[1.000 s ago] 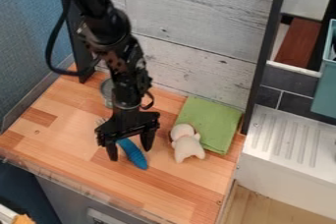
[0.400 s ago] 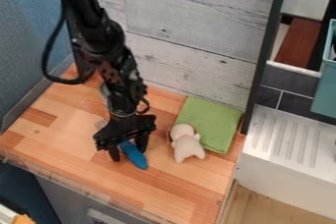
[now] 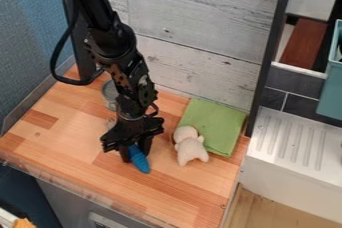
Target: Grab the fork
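Gripper [image 3: 135, 155]: clenched on the blue-handled fork [image 3: 139, 163] | feel: likely light, stiff, not fragile, ribs curbing slip | best hold: across the grip, left and right.

- Room for passage is offered over the bare wood of the counter [image 3: 63, 122], between the gripper [image 3: 135, 156] and the left edge.
- Another open stretch is left between the fork [image 3: 139, 161] and the front edge, running to the front right corner.
- Toward the right edge, passage is obstructed by the plush toy [image 3: 191, 151].
- Near the back edge, low movement is hindered by the container [image 3: 109, 94] and bounded by the plank wall [image 3: 200, 22].
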You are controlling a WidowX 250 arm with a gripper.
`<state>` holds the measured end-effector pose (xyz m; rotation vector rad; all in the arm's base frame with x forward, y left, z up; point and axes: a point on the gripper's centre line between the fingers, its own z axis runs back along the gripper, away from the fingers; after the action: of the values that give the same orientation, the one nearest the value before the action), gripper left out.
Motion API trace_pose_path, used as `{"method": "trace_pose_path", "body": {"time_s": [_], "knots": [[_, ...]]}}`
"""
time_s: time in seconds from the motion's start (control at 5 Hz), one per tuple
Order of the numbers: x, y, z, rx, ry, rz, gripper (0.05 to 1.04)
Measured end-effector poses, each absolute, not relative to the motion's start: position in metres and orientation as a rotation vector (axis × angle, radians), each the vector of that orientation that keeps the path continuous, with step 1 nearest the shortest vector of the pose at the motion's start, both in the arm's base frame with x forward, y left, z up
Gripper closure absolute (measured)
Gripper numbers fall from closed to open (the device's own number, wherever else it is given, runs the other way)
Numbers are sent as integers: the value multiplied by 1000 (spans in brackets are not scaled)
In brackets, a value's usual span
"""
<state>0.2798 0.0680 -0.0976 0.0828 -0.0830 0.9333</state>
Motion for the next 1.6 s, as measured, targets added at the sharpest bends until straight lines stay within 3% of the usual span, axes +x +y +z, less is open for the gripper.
{"method": "trace_pose_path", "body": {"time_s": [0.2, 0.8, 1.6], "knots": [[272, 71, -98, 19, -13, 911, 633], [258, 59, -45, -47, 21, 878, 634], [237, -54, 7, -286, 37, 647, 635]]}}
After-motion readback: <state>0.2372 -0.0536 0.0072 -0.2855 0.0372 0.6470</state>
